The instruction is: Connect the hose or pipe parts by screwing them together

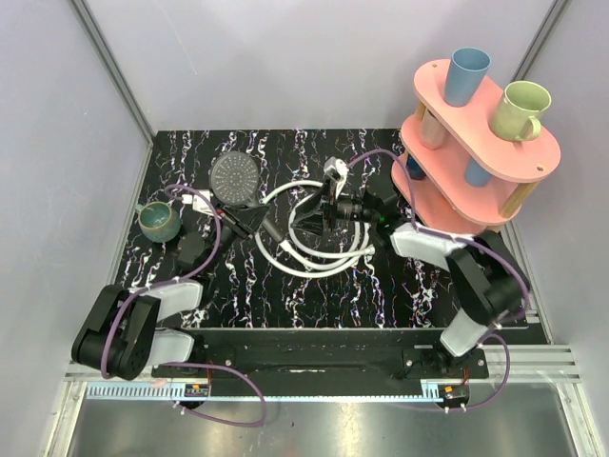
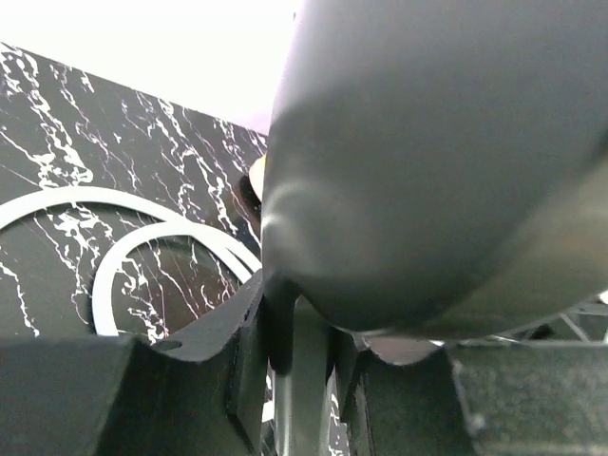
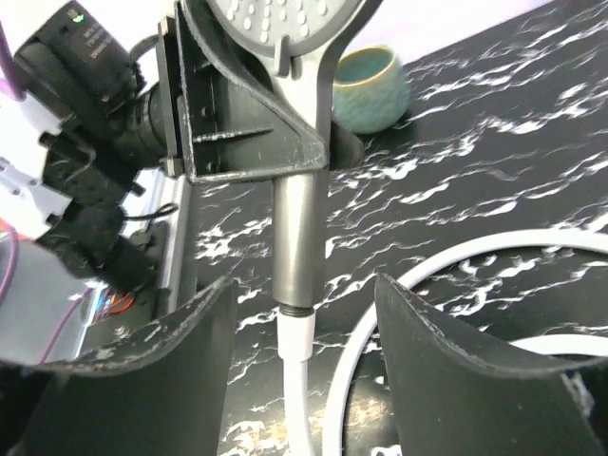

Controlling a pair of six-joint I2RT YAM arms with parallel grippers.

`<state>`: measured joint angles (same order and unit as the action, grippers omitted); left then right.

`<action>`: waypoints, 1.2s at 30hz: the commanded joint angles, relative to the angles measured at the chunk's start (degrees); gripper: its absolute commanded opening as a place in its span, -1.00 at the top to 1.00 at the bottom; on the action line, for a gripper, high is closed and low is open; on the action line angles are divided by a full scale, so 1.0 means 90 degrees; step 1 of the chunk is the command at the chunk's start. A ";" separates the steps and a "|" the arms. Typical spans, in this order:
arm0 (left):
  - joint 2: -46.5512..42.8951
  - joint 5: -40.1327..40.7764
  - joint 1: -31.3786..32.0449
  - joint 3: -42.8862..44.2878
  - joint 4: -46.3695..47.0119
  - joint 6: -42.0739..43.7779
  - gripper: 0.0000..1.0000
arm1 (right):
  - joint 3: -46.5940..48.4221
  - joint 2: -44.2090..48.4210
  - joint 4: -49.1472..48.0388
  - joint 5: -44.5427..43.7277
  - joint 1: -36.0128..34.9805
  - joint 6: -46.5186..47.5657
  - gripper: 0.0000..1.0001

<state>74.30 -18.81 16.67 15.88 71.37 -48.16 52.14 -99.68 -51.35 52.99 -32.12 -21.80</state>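
The dark grey shower head [image 1: 236,177] lies at the back left of the table, its handle [image 3: 296,237] pointing towards the middle. My left gripper [image 1: 249,221] is shut on that handle [image 2: 306,380], and the head's rounded back [image 2: 437,161] fills the left wrist view. The white hose [image 1: 314,255] lies coiled in loops mid-table. Its white end fitting [image 3: 295,334] sits against the handle's threaded end. My right gripper [image 3: 304,356] stands open, one finger [image 3: 180,361] on each side of the fitting and neither touching it.
A green cup [image 1: 159,221] stands at the left edge, nearer to me than the shower head [image 3: 372,87]. A pink three-tier rack [image 1: 447,186] with cups stands at the back right. Purple cables run along both arms.
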 commanded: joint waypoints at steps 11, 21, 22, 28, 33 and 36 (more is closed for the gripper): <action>-0.2386 0.3103 0.0618 0.1633 -0.4934 -0.0224 1.00 | 0.0036 0.1545 0.3480 -0.6091 -0.2553 0.4023 -0.39; -0.2533 0.4072 0.0892 0.2610 -0.7040 -0.0400 1.00 | 0.0857 0.0529 0.3411 -0.7985 -0.3433 0.5214 -0.39; -0.2533 0.4082 0.0892 0.2669 -0.7148 -0.0478 1.00 | 0.0934 0.0480 0.3372 -0.8065 -0.3453 0.5254 -0.38; -0.2631 0.4141 0.0892 0.2708 -0.7344 -0.0927 1.00 | 0.1101 0.0109 0.2913 -0.8417 -0.3511 0.5528 -0.04; -0.2718 0.3819 0.0892 0.2680 -0.7336 -0.1133 1.00 | 0.1179 0.0069 0.2679 -0.8174 -0.3502 0.5402 0.77; -0.3079 0.3273 0.0892 0.1852 -0.5719 -0.0724 1.00 | 0.1257 0.0245 0.2912 -0.7552 -0.3336 0.4935 1.00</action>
<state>51.94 17.78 24.10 36.10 2.26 -56.58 60.10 -99.31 -22.98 -19.62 -63.66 25.12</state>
